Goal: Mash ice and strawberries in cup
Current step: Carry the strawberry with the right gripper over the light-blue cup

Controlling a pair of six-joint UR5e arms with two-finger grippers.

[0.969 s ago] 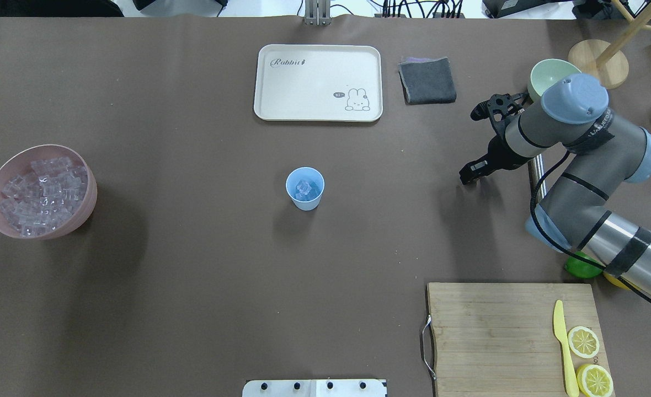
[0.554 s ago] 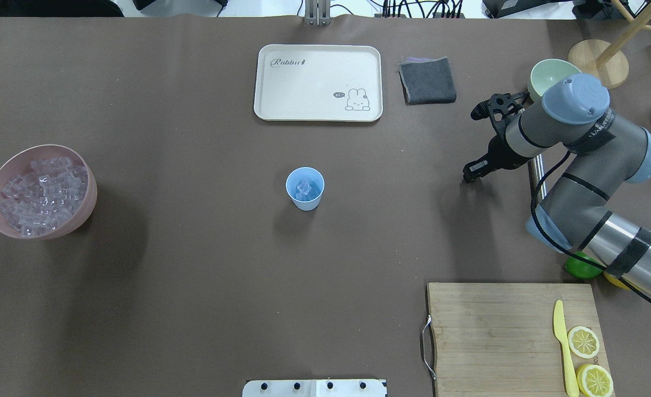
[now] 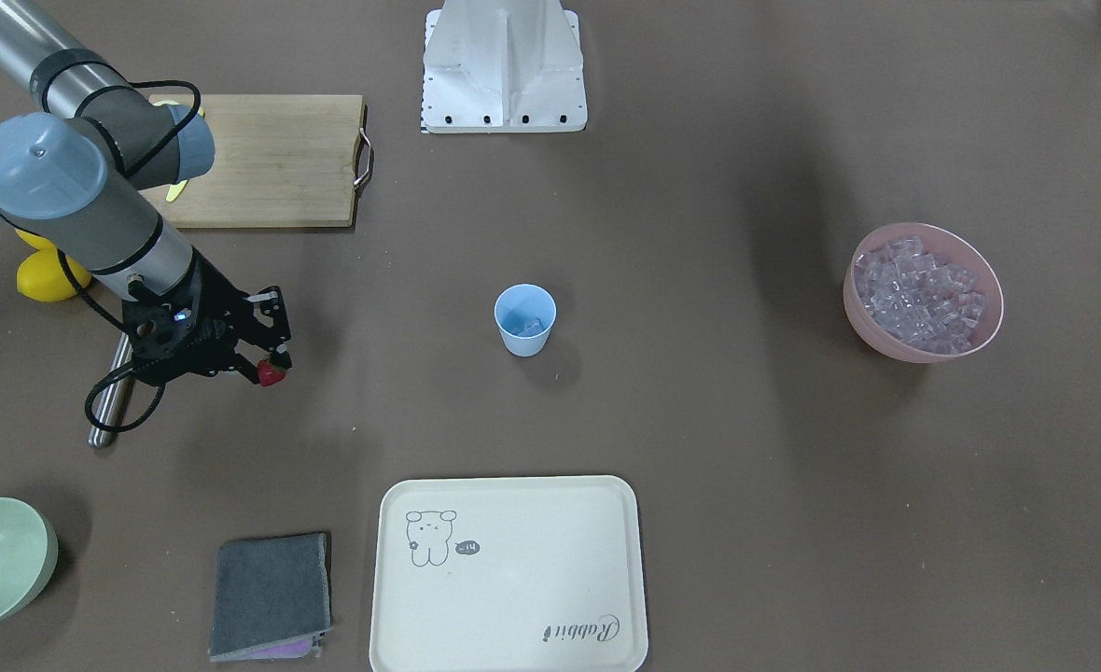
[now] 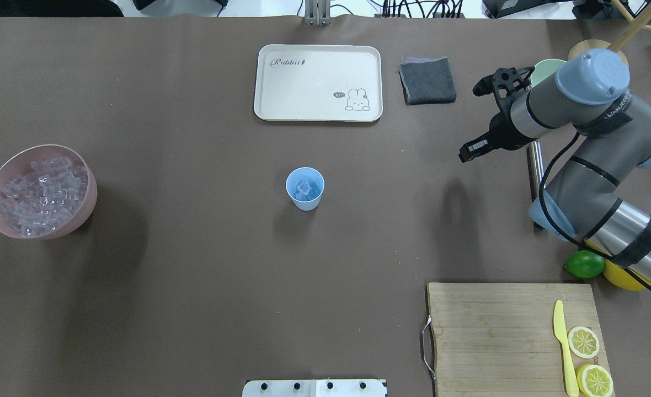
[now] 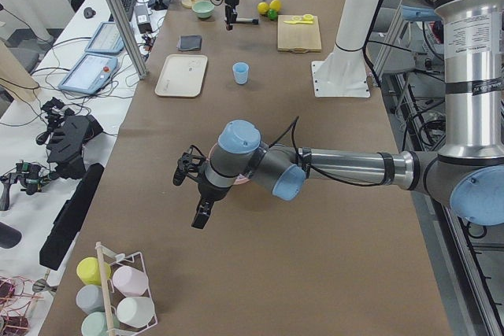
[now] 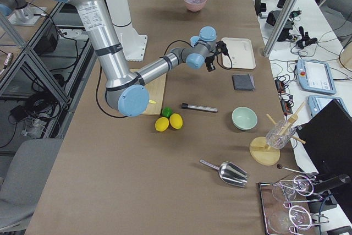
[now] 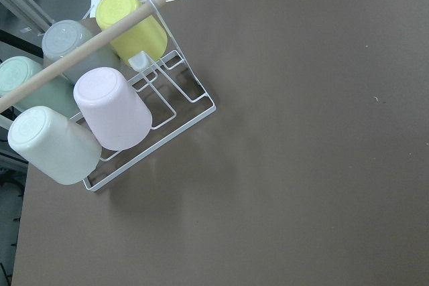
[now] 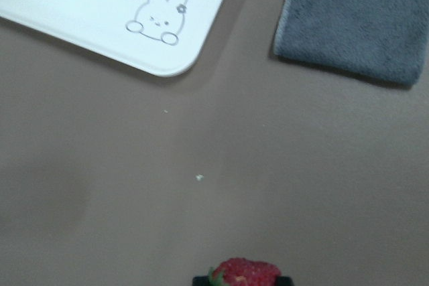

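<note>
**Strawberry on its way to the cup**
On your brown surface, the right arm hangs well apart from the upright cup. Its right pincer is clamped on the strawberry, clear of the surface. Ice lies in the cup. You appear to be at the delivery step. Next, carry the fruit over the narrow mouth and release it squarely. You cannot tell whether the left pincer is open or closed.

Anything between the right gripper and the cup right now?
Nothing. In the front-facing view only bare table lies between the right gripper, holding the strawberry, and the cup.
</note>
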